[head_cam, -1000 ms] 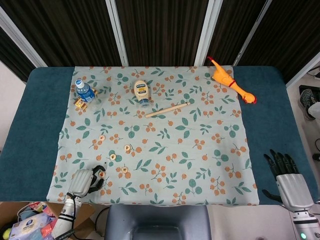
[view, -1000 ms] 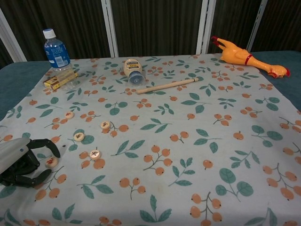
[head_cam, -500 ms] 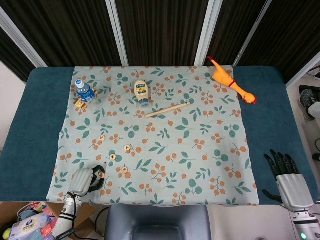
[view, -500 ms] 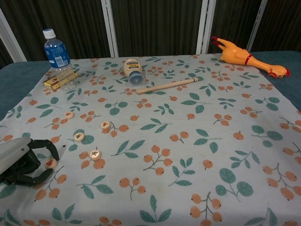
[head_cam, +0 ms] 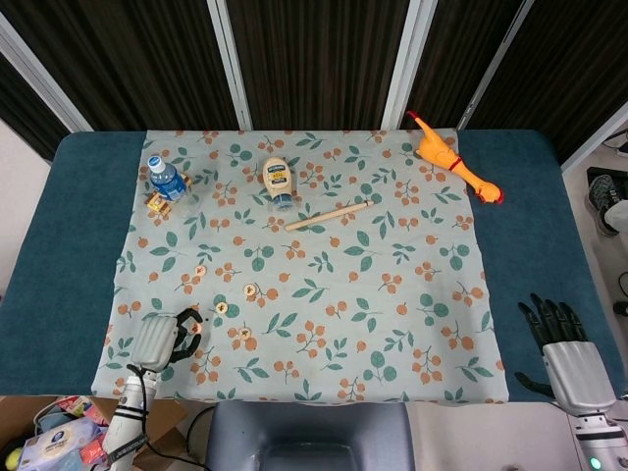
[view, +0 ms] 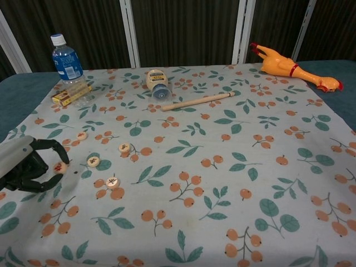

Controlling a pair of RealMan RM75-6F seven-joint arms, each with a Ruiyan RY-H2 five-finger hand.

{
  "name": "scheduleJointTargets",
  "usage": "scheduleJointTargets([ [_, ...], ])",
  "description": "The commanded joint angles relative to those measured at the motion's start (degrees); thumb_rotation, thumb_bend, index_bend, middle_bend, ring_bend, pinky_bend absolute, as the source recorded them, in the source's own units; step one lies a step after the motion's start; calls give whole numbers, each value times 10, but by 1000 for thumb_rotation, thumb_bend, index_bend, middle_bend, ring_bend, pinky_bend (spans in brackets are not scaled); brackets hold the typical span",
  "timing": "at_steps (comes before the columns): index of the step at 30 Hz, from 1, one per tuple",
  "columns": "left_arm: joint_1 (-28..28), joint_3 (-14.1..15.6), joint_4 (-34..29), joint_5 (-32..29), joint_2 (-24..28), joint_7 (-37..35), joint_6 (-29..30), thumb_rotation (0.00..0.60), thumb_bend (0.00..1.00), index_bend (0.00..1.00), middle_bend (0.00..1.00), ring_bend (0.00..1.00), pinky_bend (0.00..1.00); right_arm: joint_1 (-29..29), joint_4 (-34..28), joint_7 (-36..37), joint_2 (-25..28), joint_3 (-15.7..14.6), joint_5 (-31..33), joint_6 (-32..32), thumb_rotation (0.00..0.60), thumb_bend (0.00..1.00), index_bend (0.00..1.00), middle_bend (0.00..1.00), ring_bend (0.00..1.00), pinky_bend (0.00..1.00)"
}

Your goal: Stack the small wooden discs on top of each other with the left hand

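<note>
Left hand (view: 25, 167) pinches one disc (view: 59, 167) above the cloth (view: 222, 139), near-left. Four discs on the cloth beside it: (view: 93, 162), (view: 113, 182), (view: 124, 148). Right hand (head_cam: 564, 348) idle, fingers spread, off the bench edge.

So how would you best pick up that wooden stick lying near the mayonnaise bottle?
Probably at the middle of the wooden stick, pinching across its thin width from above. It lies flat on the tablecloth with bare cloth either side, and a mid grip should keep it from tipping.
</note>
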Motion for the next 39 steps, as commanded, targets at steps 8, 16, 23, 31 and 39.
scheduleJointTargets([
  [8, -52, -49, 5, -46, -40, 41, -40, 600, 395, 506, 1000, 1000, 1000, 0, -1, -4, -2, 1, 2, -1, 600, 81, 0, 0, 0, 0],
  [16, -69, -58, 37, -76, -61, 58, -64, 600, 396, 466, 1000, 1000, 1000, 0, 0, 2, 0, 2, 2, 0, 600, 81, 0, 0, 0, 0],
  [23, -76, -57, 46, -84, -66, 58, -68, 600, 398, 457, 1000, 1000, 1000, 0, 0, 4, 1, 1, 2, 1, 600, 80, 0, 0, 0, 0],
  [31, -85, -55, 54, -93, -72, 72, -76, 600, 396, 452, 1000, 1000, 1000, -1, -1, 6, 3, 1, 1, 2, 600, 80, 0, 0, 0, 0],
  [39, -86, -50, 46, -99, -66, 83, -78, 600, 399, 401, 1000, 1000, 1000, -1, -1, 8, 3, 1, 0, 3, 600, 81, 0, 0, 0, 0],
])
